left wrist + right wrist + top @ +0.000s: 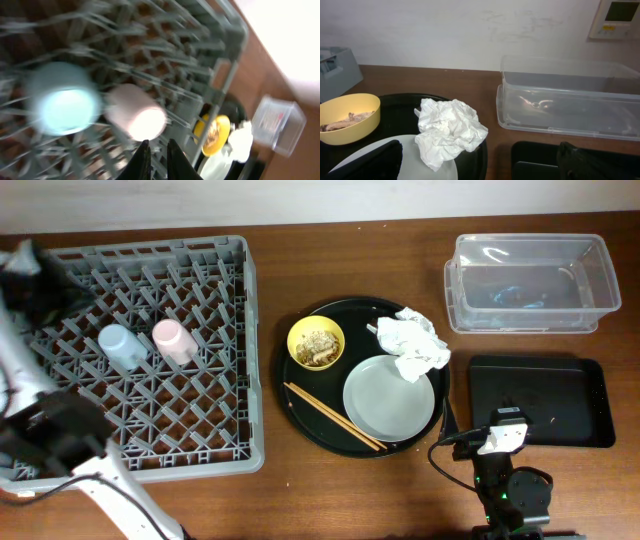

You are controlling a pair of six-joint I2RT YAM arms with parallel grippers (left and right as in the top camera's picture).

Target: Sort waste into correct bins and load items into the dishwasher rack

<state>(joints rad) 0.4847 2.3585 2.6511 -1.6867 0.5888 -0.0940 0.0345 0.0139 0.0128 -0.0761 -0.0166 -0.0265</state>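
Note:
The grey dishwasher rack [140, 450] stands at the left with the light-blue cup [118, 345] and the pink cup [172, 340] lying in it. The yellow bowl [316, 342] holds beige food scraps [318, 348]. The crumpled white napkin [412, 342] lies partly on the grey plate [385, 405], and the chopsticks [335, 417] lie beside it. My left gripper [155, 150] is shut and empty above the rack, near the pink cup [136, 117]; its view is blurred. My right gripper [480, 167] is open and empty, low in front of the napkin [447, 131]. No tan-gold wrapper shows.
The bowl, plate, napkin and chopsticks sit on a large round black tray [300, 395]. The clear plastic tub [530, 315] stands at the back right, and the shallow black rectangular tray [560, 395] lies in front of it. The right arm's base [510, 485] is at the front edge.

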